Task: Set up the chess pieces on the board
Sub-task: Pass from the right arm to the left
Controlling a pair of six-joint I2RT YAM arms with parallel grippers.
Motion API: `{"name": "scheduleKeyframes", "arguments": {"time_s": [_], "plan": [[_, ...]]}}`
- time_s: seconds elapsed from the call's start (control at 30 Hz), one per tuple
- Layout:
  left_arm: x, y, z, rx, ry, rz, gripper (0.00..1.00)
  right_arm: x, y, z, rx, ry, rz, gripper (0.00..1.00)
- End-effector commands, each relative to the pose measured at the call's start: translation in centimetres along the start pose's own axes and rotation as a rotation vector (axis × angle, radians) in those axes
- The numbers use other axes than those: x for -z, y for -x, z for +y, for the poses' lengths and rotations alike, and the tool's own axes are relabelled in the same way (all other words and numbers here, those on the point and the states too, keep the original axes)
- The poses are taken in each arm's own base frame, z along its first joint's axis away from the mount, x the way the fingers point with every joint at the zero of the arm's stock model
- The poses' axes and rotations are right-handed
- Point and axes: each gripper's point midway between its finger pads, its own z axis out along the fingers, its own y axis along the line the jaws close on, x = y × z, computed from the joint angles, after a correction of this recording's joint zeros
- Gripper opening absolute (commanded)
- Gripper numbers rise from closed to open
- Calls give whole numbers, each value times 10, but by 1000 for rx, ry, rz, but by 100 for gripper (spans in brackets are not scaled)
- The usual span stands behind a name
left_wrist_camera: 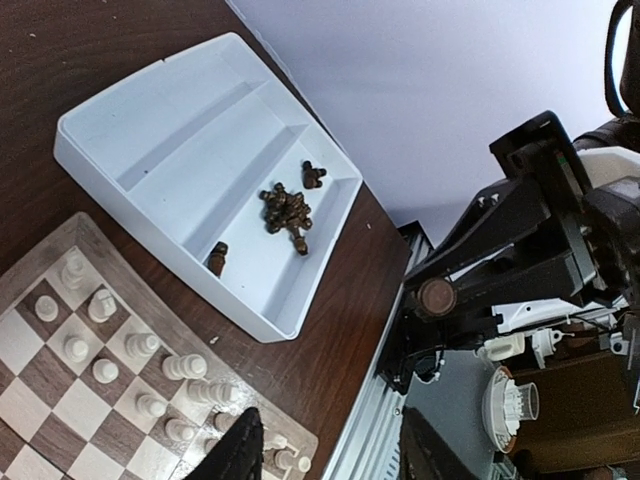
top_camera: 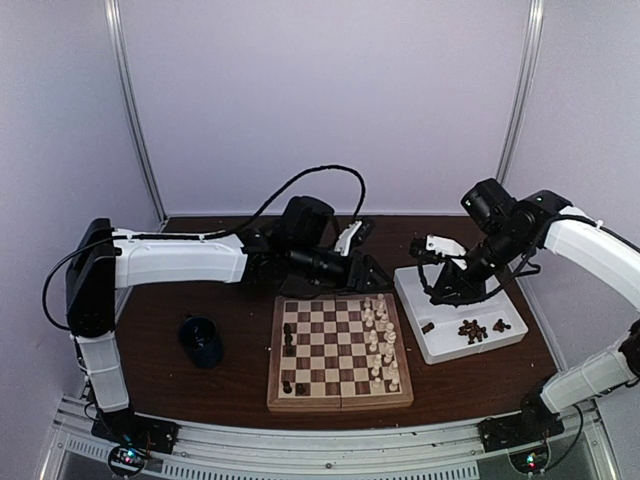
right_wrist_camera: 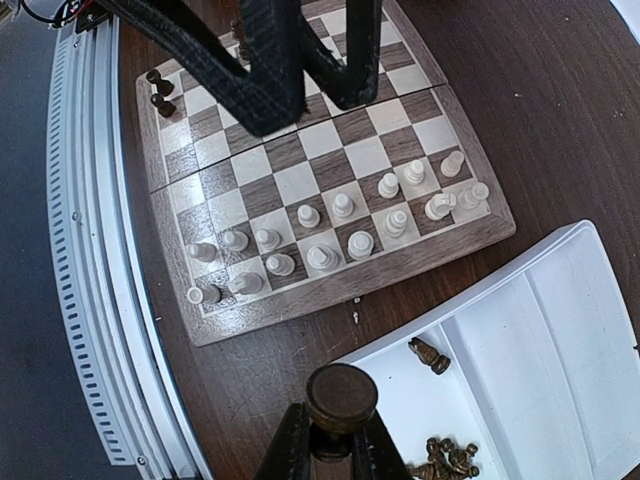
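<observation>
The board (top_camera: 340,398) lies in the middle of the table. Cream chess pieces (top_camera: 380,345) fill its two right columns, and a few dark ones (top_camera: 288,340) stand on its left side. My right gripper (right_wrist_camera: 338,445) is shut on a dark brown piece (right_wrist_camera: 340,398), held above the white tray (right_wrist_camera: 540,330). It also shows in the left wrist view. More dark pieces (left_wrist_camera: 285,210) lie in the tray (left_wrist_camera: 150,110). My left gripper (left_wrist_camera: 335,462) is open and empty, above the board's far right corner (top_camera: 362,272).
A dark blue cup (top_camera: 202,340) stands left of the board. The white tray (top_camera: 445,345) lies right of the board, with one dark piece (right_wrist_camera: 430,355) lying apart from the pile. A metal rail (top_camera: 300,445) runs along the near table edge.
</observation>
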Motion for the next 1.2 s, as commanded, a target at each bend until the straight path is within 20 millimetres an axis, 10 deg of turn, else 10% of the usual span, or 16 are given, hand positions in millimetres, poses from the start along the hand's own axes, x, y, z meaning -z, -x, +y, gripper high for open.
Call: {"name": "scheduleKeyframes", "arguments": {"time_s": [0.0, 1.17], "plan": [[-6, 24, -31, 13, -166, -33, 46, 3, 15, -5, 37, -34, -17, 9], [-34, 23, -50, 81, -329, -3, 12, 2, 45, -2, 64, -44, -32, 10]]}}
